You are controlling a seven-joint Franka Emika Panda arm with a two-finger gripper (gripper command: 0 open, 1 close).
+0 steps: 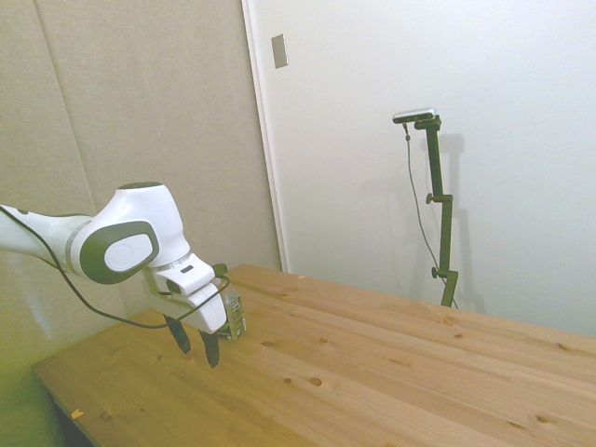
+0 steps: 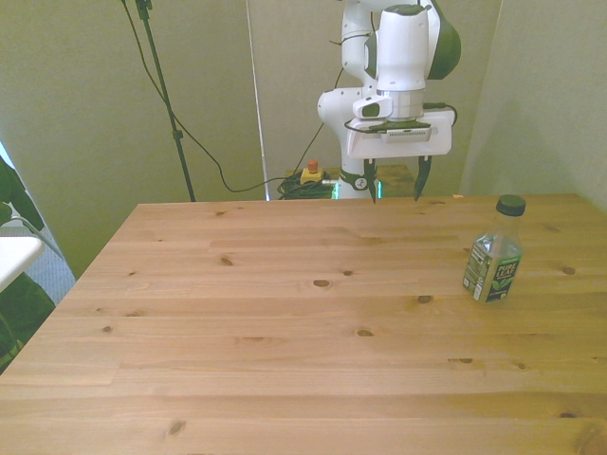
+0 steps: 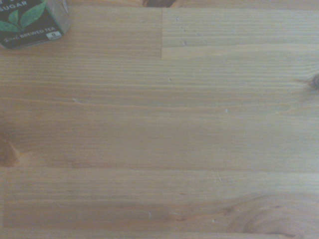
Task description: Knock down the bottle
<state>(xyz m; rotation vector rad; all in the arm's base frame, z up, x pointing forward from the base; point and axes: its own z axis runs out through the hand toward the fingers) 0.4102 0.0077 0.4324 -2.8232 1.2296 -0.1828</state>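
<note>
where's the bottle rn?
The small clear plastic bottle with a dark green label stands upright on the wooden table at the front view's right, nearer the camera than the open pincer, untouched.

- The table (image 2: 285, 322) is made of light wood, with long boards and small dark knots.
- One small bottle (image 2: 495, 250) stands straight up on it, at the front view's right.
- The bottle is see-through, with a dark green label and a dark cap.
- The wrist view shows bare wood and a corner of the label (image 3: 31, 22).
</note>
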